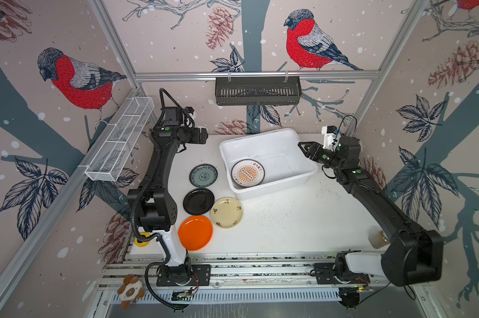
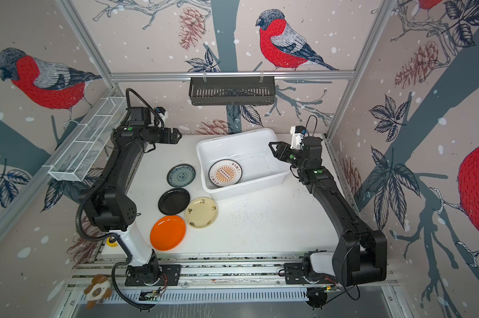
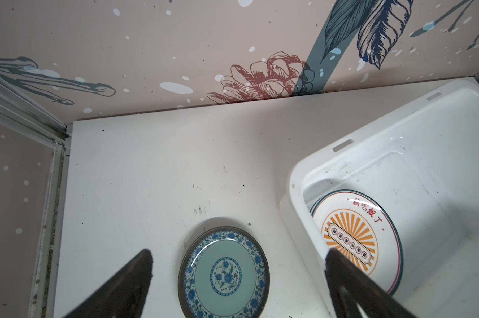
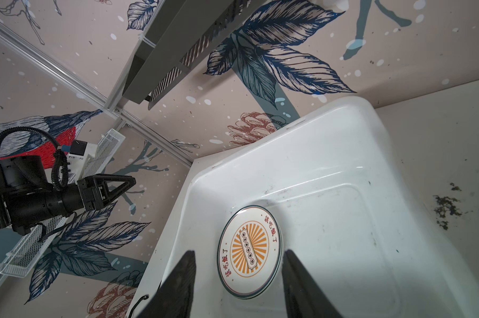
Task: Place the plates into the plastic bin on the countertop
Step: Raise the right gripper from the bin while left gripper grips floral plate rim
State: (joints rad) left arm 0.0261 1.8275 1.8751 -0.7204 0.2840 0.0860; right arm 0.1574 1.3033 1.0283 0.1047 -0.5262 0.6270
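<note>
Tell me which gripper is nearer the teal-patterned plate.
Left. The left gripper hovers just behind the teal-patterned plate; the right gripper sits at the right end of the white plastic bin, across the bin from that plate.

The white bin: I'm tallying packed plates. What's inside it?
A sunburst plate lies in the bin. Rims of lower plates peek out beneath it, but how many it covers cannot be counted.
</note>
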